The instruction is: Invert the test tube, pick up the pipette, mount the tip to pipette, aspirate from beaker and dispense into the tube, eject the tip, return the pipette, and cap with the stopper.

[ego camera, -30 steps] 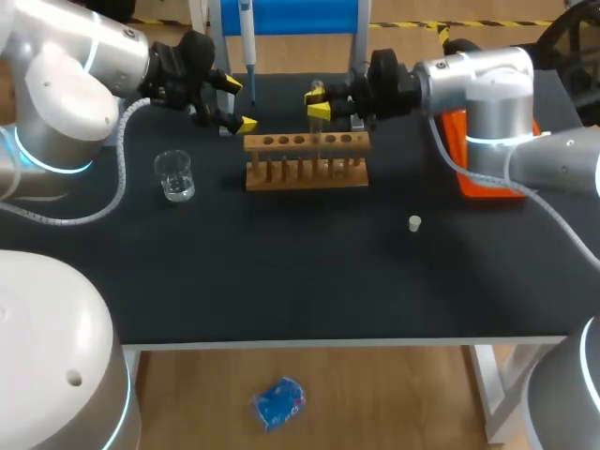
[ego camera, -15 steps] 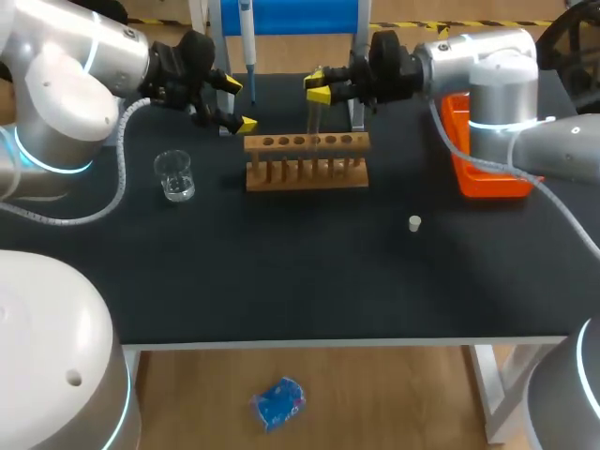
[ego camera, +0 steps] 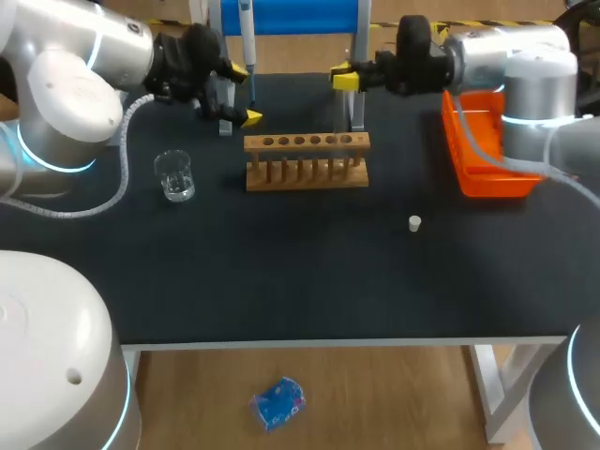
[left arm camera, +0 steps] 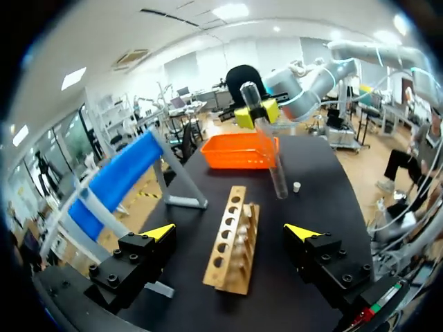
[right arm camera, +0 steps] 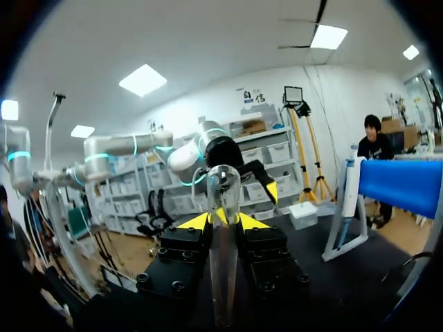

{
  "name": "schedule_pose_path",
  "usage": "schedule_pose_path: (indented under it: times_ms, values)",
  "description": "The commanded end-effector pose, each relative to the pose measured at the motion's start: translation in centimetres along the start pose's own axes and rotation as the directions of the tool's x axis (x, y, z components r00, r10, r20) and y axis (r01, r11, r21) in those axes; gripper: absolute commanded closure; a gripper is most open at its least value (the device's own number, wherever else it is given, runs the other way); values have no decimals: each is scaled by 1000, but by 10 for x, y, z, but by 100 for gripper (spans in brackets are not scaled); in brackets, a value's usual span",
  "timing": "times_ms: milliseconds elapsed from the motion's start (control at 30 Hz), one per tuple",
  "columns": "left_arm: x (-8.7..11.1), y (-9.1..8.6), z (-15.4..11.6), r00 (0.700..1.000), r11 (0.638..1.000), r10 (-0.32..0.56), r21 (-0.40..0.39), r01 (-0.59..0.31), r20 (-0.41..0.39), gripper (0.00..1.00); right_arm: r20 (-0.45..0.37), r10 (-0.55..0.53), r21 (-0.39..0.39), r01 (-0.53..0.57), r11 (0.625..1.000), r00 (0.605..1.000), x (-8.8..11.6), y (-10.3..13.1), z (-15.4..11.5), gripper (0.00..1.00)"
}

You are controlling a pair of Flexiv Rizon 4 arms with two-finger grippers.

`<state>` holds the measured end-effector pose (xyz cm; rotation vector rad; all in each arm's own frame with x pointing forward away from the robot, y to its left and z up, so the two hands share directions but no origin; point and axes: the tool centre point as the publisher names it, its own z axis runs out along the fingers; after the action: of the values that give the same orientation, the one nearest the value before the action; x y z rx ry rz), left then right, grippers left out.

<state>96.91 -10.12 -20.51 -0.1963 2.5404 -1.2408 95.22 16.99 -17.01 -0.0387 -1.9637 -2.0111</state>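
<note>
My right gripper (ego camera: 345, 81) is shut on a clear test tube (ego camera: 343, 111), which hangs upright just above and behind the right end of the wooden rack (ego camera: 307, 159). The right wrist view has the tube (right arm camera: 223, 242) clamped between the yellow-tipped fingers (right arm camera: 197, 222). My left gripper (ego camera: 242, 94) stands open and empty behind the rack's left end; from its wrist the rack (left arm camera: 232, 242) lies ahead, and the held tube (left arm camera: 268, 155) shows beyond it. The pipette (ego camera: 246, 33) hangs on the blue stand. A small white stopper (ego camera: 414, 223) lies right of the rack.
A glass beaker (ego camera: 174, 175) stands left of the rack. An orange tray (ego camera: 487, 155) sits at the table's right edge. The blue stand's leg (ego camera: 357, 108) is close behind the held tube. Open dark tabletop (ego camera: 300, 281) stretches in front of the rack.
The right gripper has lifted the test tube up out of the rack and carried it to the right. The left gripper has shifted slightly and stays open.
</note>
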Motion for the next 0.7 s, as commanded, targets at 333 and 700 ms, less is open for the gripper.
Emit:
schedule_pose_path:
  times_ms: [333, 700]
  values:
    - [25, -15, -21, 921, 952, 302, -31, -304, 246, 0, -122, 339, -172, -356, 919, 933, 15, 0, -6, 100]
    - [45, -19, -18, 577, 635, 702, 1, -773, 417, 0, -145, 629, -186, -645, 741, 764, 26, 11, -8, 100]
